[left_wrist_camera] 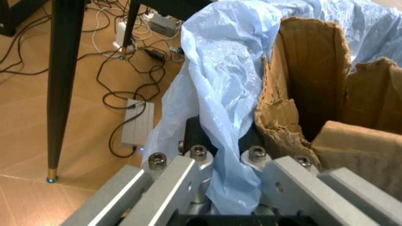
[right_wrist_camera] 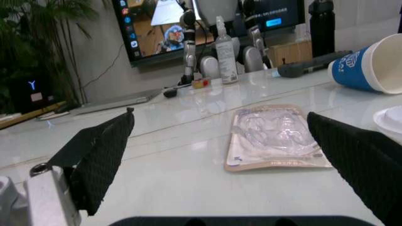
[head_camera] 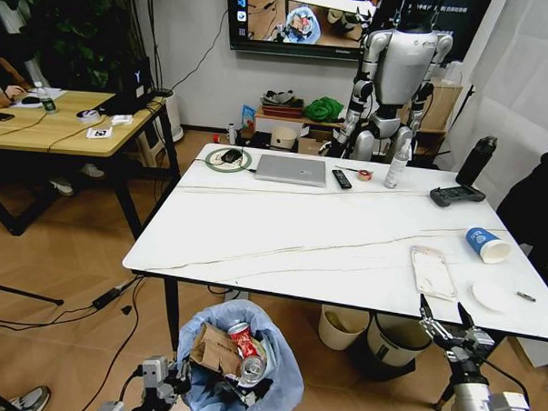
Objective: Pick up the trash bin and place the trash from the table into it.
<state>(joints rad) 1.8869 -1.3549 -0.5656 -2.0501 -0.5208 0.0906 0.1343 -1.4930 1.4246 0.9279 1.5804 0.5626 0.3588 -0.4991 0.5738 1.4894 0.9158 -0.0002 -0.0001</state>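
From the head view, the trash bin (head_camera: 241, 366) sits low in front of the near edge of the table (head_camera: 291, 243), mouth up, already holding torn cardboard (head_camera: 215, 350) and a crushed red can (head_camera: 243, 341). The left gripper (head_camera: 164, 379) grips its blue liner at the rim on the robot's left side, probably so the bin hangs open right below the table edge and litter can drop straight in. The right gripper (head_camera: 446, 319) rises at the near right edge of the table, fingers spread, just short of the clear plastic package (head_camera: 432, 272). That package lies flat, its long axis running from the near edge toward the far side. The blue paper cup (head_camera: 486, 244) lies tipped over beyond it (mouth toward the right), and a white disc (head_camera: 496, 295) rests to the package's right.

In the left wrist view, the left gripper (left_wrist_camera: 229, 162) is clamped on a fold of the light-blue bag (left_wrist_camera: 217, 94), with the cardboard (left_wrist_camera: 308, 89) standing upright just inside.

In the right wrist view, the right gripper (right_wrist_camera: 220, 155) stands wide apart, framing the package (right_wrist_camera: 273, 137) ahead of it without touching. The package's short end faces the fingers, so a straight approach seems intended; being thin and flat on the tabletop, it may be awkward to lift. The cup (right_wrist_camera: 367, 66) lies on its side beyond.
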